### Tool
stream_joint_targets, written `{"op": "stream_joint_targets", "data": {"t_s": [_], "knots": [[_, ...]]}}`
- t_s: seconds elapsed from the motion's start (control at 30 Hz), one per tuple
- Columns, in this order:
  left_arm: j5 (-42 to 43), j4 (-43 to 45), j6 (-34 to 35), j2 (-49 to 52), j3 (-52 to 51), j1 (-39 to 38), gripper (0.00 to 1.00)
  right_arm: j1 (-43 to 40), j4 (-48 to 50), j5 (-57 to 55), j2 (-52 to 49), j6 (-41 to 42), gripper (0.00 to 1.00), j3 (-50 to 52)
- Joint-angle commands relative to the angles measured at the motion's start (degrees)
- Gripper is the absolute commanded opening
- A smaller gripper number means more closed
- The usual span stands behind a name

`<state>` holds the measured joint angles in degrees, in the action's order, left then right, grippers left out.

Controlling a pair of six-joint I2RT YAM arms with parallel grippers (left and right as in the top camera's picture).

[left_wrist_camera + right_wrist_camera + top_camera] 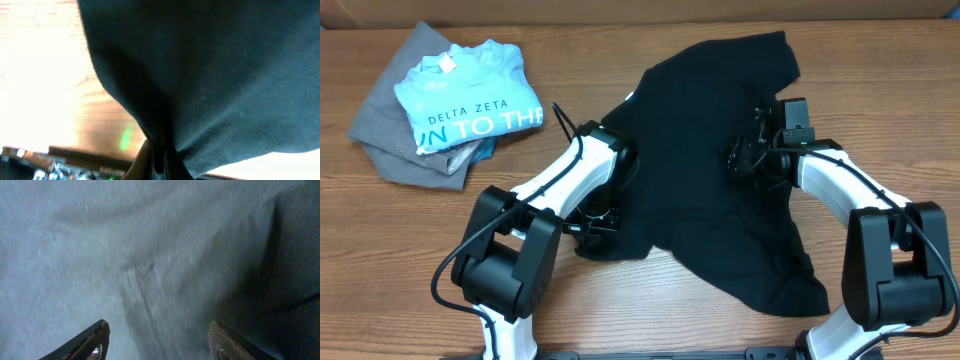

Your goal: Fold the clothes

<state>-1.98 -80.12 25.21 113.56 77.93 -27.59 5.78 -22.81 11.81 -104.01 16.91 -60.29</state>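
The black T-shirt (720, 190) is plain, one solid colour with no print. Under the right gripper (745, 158) its cloth reads as dull grey-blue in the right wrist view, and around the left gripper (159, 167) as very dark green-black. The right gripper's fingers (85, 347) are black with brownish inner faces. The left arm (560, 175) and right arm (840, 185) are white with black joints and black cables. Well out beyond the left gripper, the folded T-shirt (470, 90) is light blue with white block lettering, and the garment (380, 130) beneath it is plain grey. The table (650, 310) is mid-brown wood with fine lengthwise grain. Beside the left gripper it glares pale orange, with a small green glint (125, 140).
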Motion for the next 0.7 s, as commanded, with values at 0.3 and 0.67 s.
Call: {"op": "stream_joint_targets", "data": {"t_s": [0.3, 0.67], "knots": [[-1.7, -3.7, 5.3, -0.7, -2.8, -1.8, 0.04, 2.9, 1.3, 0.3, -3.0, -1.6, 0.65, 0.3], [-3.0, -0.9, 5.7, -0.7, -4.6, -1.7, 0.04, 8.0, 1.2, -9.8, -6.8, -3.2, 0.57, 0.3]]}}
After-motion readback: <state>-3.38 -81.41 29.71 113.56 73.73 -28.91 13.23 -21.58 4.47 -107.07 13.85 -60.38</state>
